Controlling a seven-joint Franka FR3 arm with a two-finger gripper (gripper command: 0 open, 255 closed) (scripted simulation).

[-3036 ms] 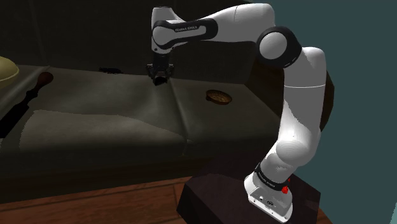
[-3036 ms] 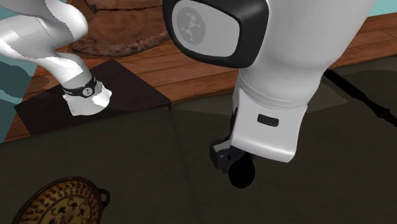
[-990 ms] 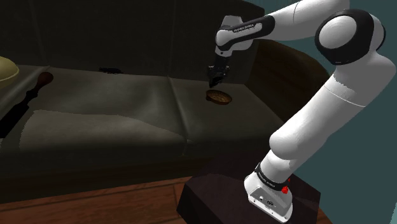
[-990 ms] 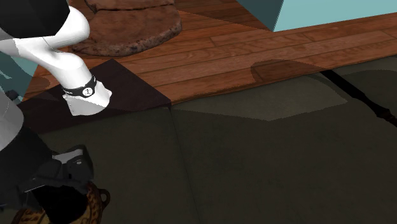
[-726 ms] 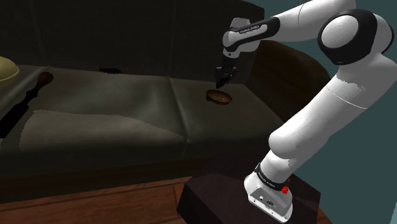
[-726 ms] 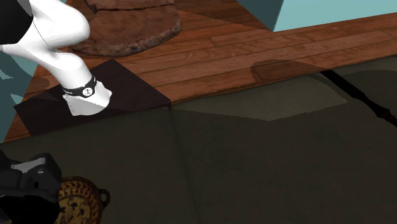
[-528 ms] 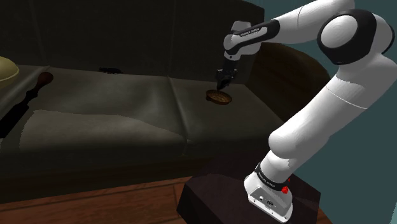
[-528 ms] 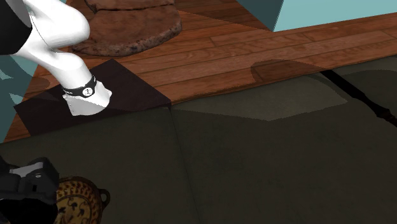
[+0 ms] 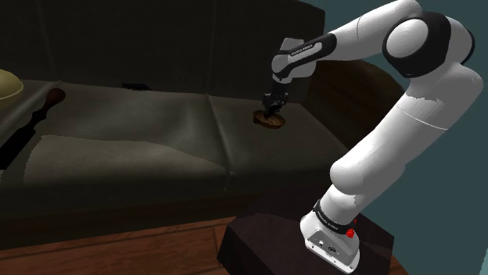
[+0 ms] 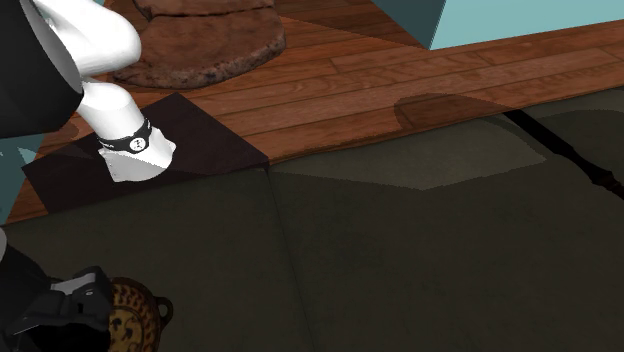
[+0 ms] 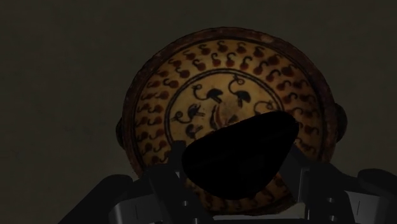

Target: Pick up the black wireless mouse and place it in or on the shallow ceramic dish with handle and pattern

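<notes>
While end effector [image 9: 272,105] hung low over patterned dish [image 11: 191,83] on dark sofa seat [image 9: 141,133], fingers [image 11: 164,188] clasped black mouse [image 11: 238,156] between them; mouse lay above dish's painted centre; contact with dish unclear.

White arm [image 9: 391,133] reaches out, hand [image 9: 272,105] pointing down (fingers [image 11: 310,184] clamped on a load).

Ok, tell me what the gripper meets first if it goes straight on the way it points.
The patterned dish. The gripper points down into it with the black mouse clasped between its fingers, so the mouse would likely touch the dish's inside before the fingers do; the gap is hard to judge.
</notes>
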